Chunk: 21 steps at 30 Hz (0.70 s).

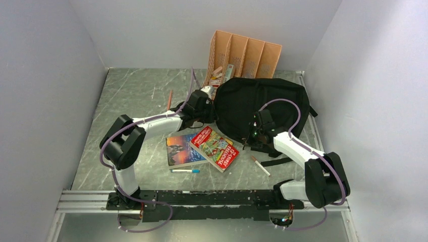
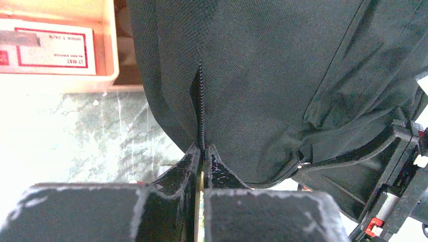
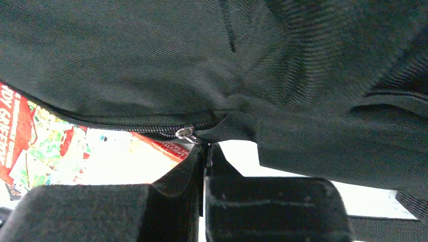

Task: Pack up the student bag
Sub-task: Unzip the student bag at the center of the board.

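Two claws, one student bag (image 1: pixel 262 103). The bag's the big black lump on the table (image 1: pixel 136 96), and it sits between them: it spreads off to the right of the left claw (image 2: pixel 203 153) and lies just beyond the right claw (image 3: pixel 206 150), which is at the bag's near edge.

Left claw's jaws are squeezed fully together. The bag's zipper (image 2: pixel 201 101) runs straight down into the tips, so it's nipping the bag right at that seam. Right claw is clamped tight too, with fabric bunched at its tips and the silver zip pull (image 3: pixel 185 134) just left of them. That edge hangs clear of the table, so it's got hold of the bag.

Only the overhead cam gives the layout:
- orange organizer (image 1: pixel 245 55) beyond the left claw, right up against the bag's far side
- red book (image 1: pixel 214 147) overlapping a second book (image 1: pixel 180 148), on the near side of both claws
- teal pen (image 1: pixel 184 171) and white pen (image 1: pixel 261 165) nearer the arm bases
- pencil (image 1: pixel 169 100) left of the left claw

Left wrist cam alone shows a red-bordered label (image 2: pixel 50 48) in the organizer, up and left of its claw. Right wrist cam alone shows the red book's cover peeking out under the raised bag edge, left of its claw.
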Available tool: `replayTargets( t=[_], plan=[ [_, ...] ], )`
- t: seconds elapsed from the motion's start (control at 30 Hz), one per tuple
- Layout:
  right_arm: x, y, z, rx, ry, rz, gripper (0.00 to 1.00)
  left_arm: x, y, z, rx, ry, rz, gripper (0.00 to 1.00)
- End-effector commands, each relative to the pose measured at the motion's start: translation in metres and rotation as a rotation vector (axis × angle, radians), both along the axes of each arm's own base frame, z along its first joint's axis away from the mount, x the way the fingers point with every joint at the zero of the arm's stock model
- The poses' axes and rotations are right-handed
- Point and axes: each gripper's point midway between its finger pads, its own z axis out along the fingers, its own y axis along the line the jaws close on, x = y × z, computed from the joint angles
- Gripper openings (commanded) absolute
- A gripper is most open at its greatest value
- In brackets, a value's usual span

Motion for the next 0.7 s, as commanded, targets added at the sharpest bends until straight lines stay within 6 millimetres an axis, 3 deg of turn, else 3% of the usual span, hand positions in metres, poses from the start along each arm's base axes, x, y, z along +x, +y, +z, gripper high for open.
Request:
replayTargets(
  t=[0.0, 0.33, 0.67],
  plan=[
    [0.007, -0.030, 0.000, -0.119, 0.005, -0.110, 0.00, 0.035, 0.018, 0.045, -0.026, -0.104, 0.064, 0.05],
    [0.007, -0.039, -0.001, -0.148, 0.009, -0.133, 0.00, 0.063, 0.042, 0.079, -0.033, -0.176, 0.111, 0.05],
    [-0.011, -0.012, -0.023, -0.042, 0.119, 0.027, 0.00, 0.062, 0.026, 0.087, -0.077, -0.194, 0.021, 0.05]
  ],
)
